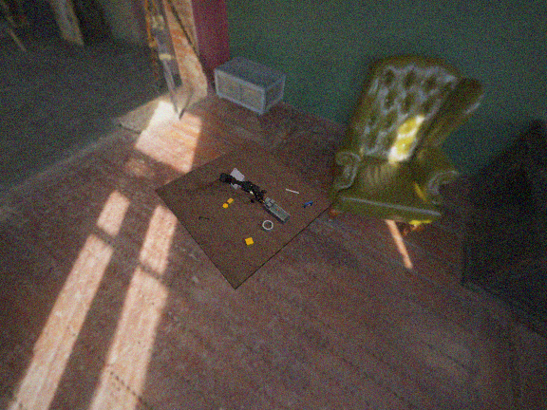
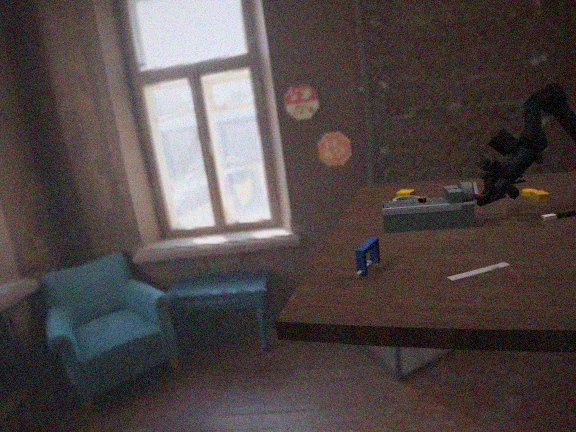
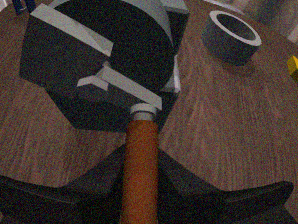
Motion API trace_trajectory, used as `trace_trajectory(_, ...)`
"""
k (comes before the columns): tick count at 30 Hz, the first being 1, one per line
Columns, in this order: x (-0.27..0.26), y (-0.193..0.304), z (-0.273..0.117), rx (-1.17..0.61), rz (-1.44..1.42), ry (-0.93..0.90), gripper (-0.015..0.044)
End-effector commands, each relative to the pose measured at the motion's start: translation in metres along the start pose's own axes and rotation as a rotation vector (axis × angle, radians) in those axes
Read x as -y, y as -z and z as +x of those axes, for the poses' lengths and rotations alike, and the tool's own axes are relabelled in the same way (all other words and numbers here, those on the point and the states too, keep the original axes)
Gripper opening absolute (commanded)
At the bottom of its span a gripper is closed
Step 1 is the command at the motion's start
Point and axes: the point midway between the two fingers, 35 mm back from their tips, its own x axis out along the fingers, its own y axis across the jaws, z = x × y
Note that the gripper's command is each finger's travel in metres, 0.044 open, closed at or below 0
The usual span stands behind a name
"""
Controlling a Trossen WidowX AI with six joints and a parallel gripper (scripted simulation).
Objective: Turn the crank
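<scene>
The grey machine (image 1: 279, 212) (image 2: 427, 219) stands on the table, a long body with a slide on top. Its crank arm (image 3: 134, 88) shows in the wrist view, turned at a slant across the dark end of the machine. The orange-brown handle (image 3: 141, 150) sticks out from the crank arm toward the camera. My gripper (image 1: 262, 200) (image 2: 480, 199) (image 3: 139, 151) is shut on the handle, one dark finger on each side of it. The red pointer and the brass zero marks are too small and blurred to make out, so their alignment cannot be told.
A grey ring (image 3: 222, 46) stands beside the machine. A blue arch (image 1: 307, 204) (image 2: 368, 244) and a white strip (image 1: 292, 191) (image 2: 478, 271) are on its other side. Yellow blocks, one of them (image 1: 249, 241) beyond the ring, lie on the wooden table (image 1: 235, 272) (image 2: 400, 305).
</scene>
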Motion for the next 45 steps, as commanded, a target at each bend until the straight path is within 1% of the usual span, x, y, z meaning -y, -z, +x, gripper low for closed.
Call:
trace_trajectory(1, 0.006, -0.005, -0.006, 0.005, 0.001, 0.015, 0.0)
trace_trajectory(45, -0.006, -0.032, -0.032, 0.005, 0.003, 0.013, 0.0)
